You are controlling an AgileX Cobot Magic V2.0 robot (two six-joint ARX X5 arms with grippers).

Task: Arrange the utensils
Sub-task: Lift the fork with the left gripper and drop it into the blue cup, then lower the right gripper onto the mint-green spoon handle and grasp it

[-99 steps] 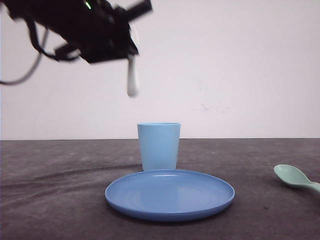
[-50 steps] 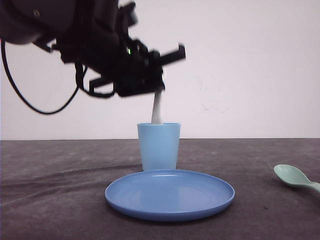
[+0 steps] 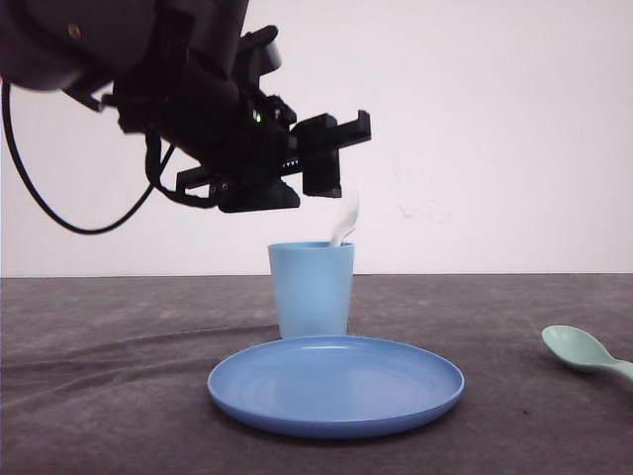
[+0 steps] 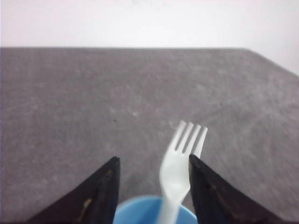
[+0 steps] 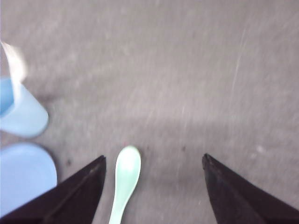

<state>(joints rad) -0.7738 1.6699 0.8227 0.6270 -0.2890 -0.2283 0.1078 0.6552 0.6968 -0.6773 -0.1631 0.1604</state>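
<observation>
Front view: the white fork (image 3: 344, 220) stands in the light blue cup (image 3: 312, 290), leaning right, its top poking above the rim. The left pincer (image 3: 321, 158) hovers just above the cup, the dark arm reaching in from the upper left, jaws spread and off the fork. The round blue plate (image 3: 336, 384) sits nearer on the desk (image 3: 109, 396); the mint-green spoon (image 3: 584, 351) lies far right, bowl leftward.

Left wrist view: four tines clear on the fork (image 4: 180, 163), handle down in the cup (image 4: 140, 212), between the parted fingers (image 4: 100, 191).

Right wrist view: the right pincer (image 5: 152, 186) hangs released over the spoon (image 5: 125, 179), which lies flat between its fingers
</observation>
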